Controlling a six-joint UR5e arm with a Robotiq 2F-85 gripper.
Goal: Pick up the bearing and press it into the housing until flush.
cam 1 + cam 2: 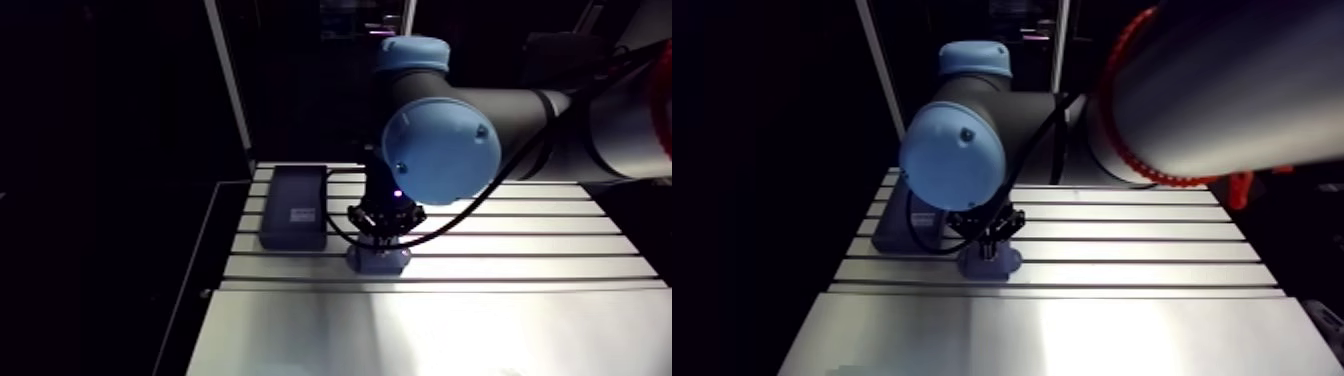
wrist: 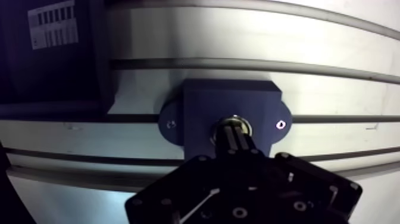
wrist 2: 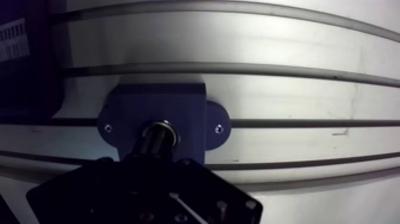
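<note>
A dark blue housing (image 2: 199, 107) with two flange ears and screws sits on the slotted table; the arm view shows it as a small block (image 1: 378, 261). A shiny metal bearing (image 2: 244, 123) shows as a ring in the housing's bore. My gripper (image 2: 234, 137) stands straight above it, fingers shut together, their tips resting on or just inside the ring. I cannot tell how deep the bearing sits. In the arm view the gripper (image 1: 385, 222) hangs directly over the housing.
A dark rectangular box (image 1: 293, 206) with a white label (image 2: 52, 27) lies on the table beside the housing, close to its flange. The slotted aluminium table (image 1: 520, 250) stretches away on the other side, with a smooth plate (image 1: 420, 335) at the front.
</note>
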